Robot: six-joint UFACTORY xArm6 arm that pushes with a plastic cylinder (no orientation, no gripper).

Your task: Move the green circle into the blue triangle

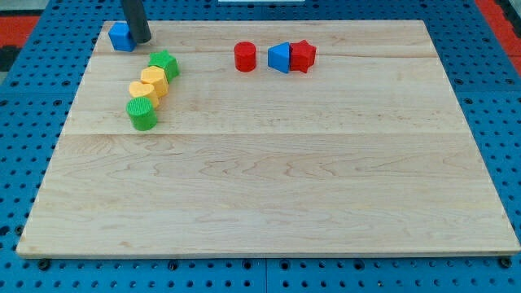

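The green circle [142, 113] stands at the view's left on the wooden board [269, 187], at the lower end of a short diagonal row of blocks. The blue triangle [279, 58] lies near the view's top centre, far to the right of the green circle. My tip [140, 39] is at the view's top left, touching the right side of a blue cube [121, 37], well above the green circle.
Two yellow blocks [149, 85] and a green star [164, 63] run diagonally up from the green circle. A red cylinder [245, 56] stands left of the blue triangle and a red star [303, 55] touches its right side.
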